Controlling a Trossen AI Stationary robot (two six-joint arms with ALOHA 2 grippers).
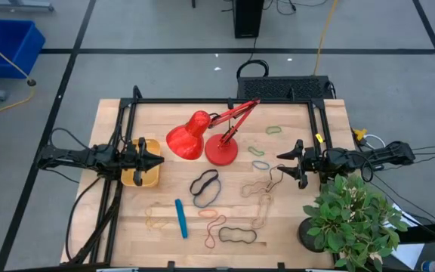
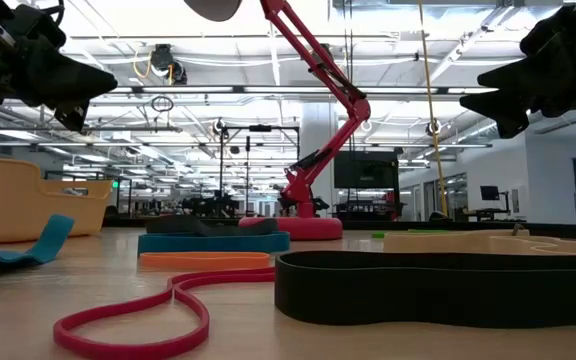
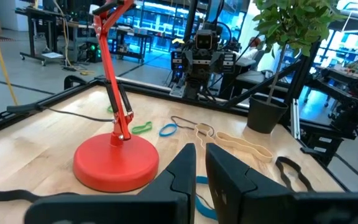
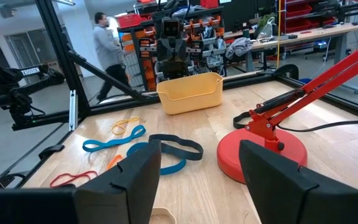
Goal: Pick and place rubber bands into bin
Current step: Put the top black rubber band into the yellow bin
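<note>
Left gripper (image 1: 157, 159): jaws nearly pressed together, nothing pinched, poised over bin (image 1: 151, 143). Right gripper (image 1: 282, 162): jaws spread, empty; bands (image 1: 205, 187) scattered ahead on surface (image 1: 293, 227), presumably awaiting pickup.

The left hand (image 1: 155, 159) hides part of the bin (image 1: 138, 180).

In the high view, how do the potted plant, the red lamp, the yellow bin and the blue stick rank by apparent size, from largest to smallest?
1. Potted plant, its leaves spread widest.
2. Red lamp, counting shade, arm and base; not far behind the plant.
3. Yellow bin, partly covered by the left gripper.
4. Blue stick, thin and short.
</note>
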